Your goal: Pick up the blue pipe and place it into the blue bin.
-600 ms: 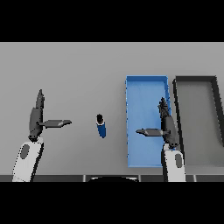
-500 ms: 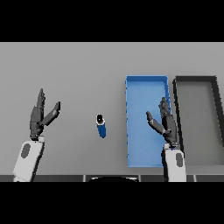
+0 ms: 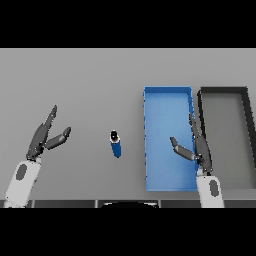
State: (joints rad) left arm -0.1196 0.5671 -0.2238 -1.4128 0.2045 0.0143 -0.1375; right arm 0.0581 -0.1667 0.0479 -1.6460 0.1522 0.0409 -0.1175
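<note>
We see a dark bin just right of the blue bin. Nothing lies between the blue pipe (on bare table) and our left hand. Our right hand hovers over the blue bin, fingers spread; our left hand, likewise open, is well left of the pipe.

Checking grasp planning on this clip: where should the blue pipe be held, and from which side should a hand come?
Probably around the middle of the blue pipe, fingers and thumb across its narrow width. It is a short cylinder alone on the grey table, with open space on all sides. The left hand has a clear way to the pipe, so approaching from the pipe's left suits the grasp.
</note>
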